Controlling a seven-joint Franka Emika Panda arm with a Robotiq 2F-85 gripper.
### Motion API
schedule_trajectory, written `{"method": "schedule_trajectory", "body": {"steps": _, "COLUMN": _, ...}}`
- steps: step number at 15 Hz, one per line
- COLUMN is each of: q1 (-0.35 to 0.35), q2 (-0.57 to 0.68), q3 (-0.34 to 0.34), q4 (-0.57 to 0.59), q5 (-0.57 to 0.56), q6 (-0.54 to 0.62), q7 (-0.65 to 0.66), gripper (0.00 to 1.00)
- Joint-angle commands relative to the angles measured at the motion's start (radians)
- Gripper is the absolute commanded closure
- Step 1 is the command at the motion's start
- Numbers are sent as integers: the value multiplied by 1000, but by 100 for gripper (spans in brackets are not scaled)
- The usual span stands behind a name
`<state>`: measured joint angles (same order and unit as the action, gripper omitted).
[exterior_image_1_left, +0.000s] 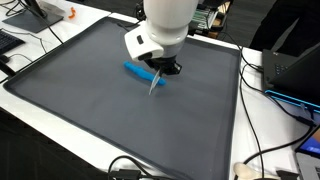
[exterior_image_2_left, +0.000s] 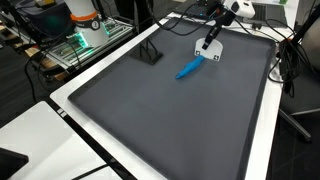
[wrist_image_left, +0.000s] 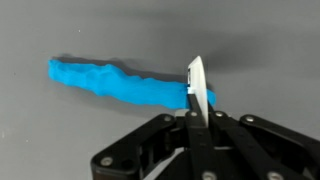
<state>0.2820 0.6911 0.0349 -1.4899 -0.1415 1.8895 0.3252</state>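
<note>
A blue, lumpy strip of dough-like material (exterior_image_1_left: 136, 70) lies on a dark grey mat (exterior_image_1_left: 90, 105) and shows in both exterior views (exterior_image_2_left: 188, 68). My gripper (wrist_image_left: 197, 115) is shut on a thin white blade (wrist_image_left: 196, 82) held edge-on. In the wrist view the blade's tip sits at the right end of the blue strip (wrist_image_left: 110, 80); I cannot tell whether it touches it. In both exterior views my gripper (exterior_image_1_left: 166, 67) (exterior_image_2_left: 211, 40) hangs low over that end, and the blade (exterior_image_1_left: 155, 83) sticks out below it.
The mat (exterior_image_2_left: 180, 125) lies on a white table. A small black stand (exterior_image_2_left: 150, 52) sits near a mat edge. Cables (exterior_image_1_left: 255, 150) run along the table's side. A laptop (exterior_image_1_left: 292, 62) and lit equipment (exterior_image_2_left: 85, 38) lie beyond the mat.
</note>
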Motion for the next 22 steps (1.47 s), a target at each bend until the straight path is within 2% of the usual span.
{"method": "schedule_trajectory", "body": {"steps": 1, "q1": -1, "q2": 30, "q3": -5, "q4": 9, "q5": -18, "q6": -9, "q7": -17, "gripper": 99}}
{"method": "schedule_trajectory", "body": {"steps": 14, "q1": -19, "q2": 60, "q3": 7, "q4": 46, "q5": 12, "q6": -125, "q7": -82, "gripper": 99}}
{"method": "schedule_trajectory", "body": {"steps": 22, "q1": -36, "q2": 40, "q3": 21, "q4": 19, "q5": 40, "q6": -156, "q7": -101, "gripper": 99}}
